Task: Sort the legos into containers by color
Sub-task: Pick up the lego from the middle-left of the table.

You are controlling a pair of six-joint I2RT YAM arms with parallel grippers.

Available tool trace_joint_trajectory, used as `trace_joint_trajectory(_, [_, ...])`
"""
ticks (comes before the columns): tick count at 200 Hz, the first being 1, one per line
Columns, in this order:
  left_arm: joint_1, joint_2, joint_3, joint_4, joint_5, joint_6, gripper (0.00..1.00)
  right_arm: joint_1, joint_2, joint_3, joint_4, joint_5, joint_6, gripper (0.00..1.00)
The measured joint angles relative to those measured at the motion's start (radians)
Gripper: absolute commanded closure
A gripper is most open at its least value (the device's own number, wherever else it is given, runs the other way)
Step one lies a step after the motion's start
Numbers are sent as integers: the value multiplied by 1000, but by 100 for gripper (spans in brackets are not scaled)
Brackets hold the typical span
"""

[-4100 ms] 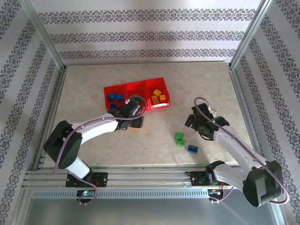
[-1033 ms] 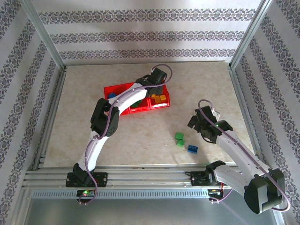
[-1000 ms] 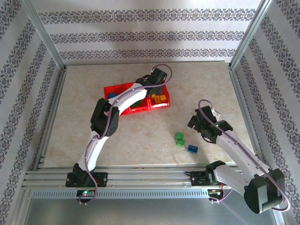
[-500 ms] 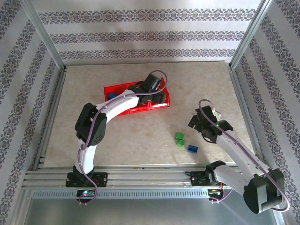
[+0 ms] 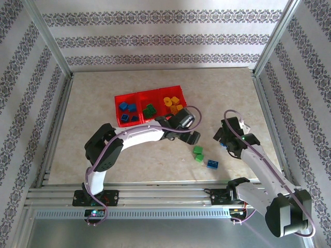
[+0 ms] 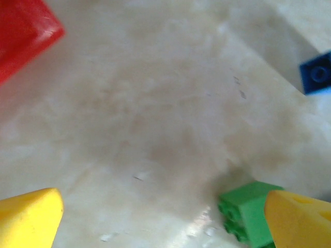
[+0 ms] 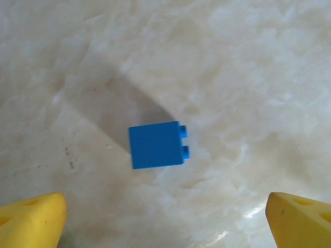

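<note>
The red tray (image 5: 118, 97) lies at the back left of the table. Its left container holds blue legos (image 5: 127, 108), the middle one green legos (image 5: 150, 110), the right one orange legos (image 5: 172, 103). Two green legos (image 5: 198, 153) and two blue legos (image 5: 212, 164) lie loose on the table. My left gripper (image 5: 193, 137) hangs open just above-left of the green ones; in the left wrist view a green lego (image 6: 247, 207) sits against the right fingertip (image 6: 302, 222). My right gripper (image 5: 223, 135) is open; a blue lego (image 7: 155, 145) lies on its side ahead of its fingertips (image 7: 31, 217).
The tray's red corner (image 6: 23, 31) shows at the upper left of the left wrist view, and a blue lego (image 6: 316, 76) at the right edge. Aluminium frame rails (image 5: 155, 196) run along the near edge; patterned walls enclose the table.
My left arm swung from over the tray's right container to over the table by the green legos, and its gripper opened. The right gripper shifted slightly to the right.
</note>
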Motion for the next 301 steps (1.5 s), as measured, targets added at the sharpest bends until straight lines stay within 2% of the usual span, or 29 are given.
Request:
trace_joint_trajectory(42, [-65, 6, 1, -1, 4, 15, 0, -96, -35, -27, -11, 0, -25, 2])
trace_joint_trajectory(76, [-86, 57, 40, -6, 0, 24, 0, -134, -63, -42, -13, -5, -43, 2])
trace_joint_trajectory(154, [-123, 189, 159, -71, -31, 34, 0, -160, -79, -49, -12, -30, -76, 2])
trace_joint_trajectory(229, [-126, 205, 199, -147, -101, 32, 8, -160, -87, -69, -8, -54, -75, 2])
trace_joint_trajectory(272, [-126, 223, 224, -157, -111, 29, 9, -160, -89, -71, -7, -56, -75, 2])
trace_joint_trajectory(301, [-126, 225, 225, -182, -116, 19, 16, -161, -98, -72, -7, -57, -75, 2])
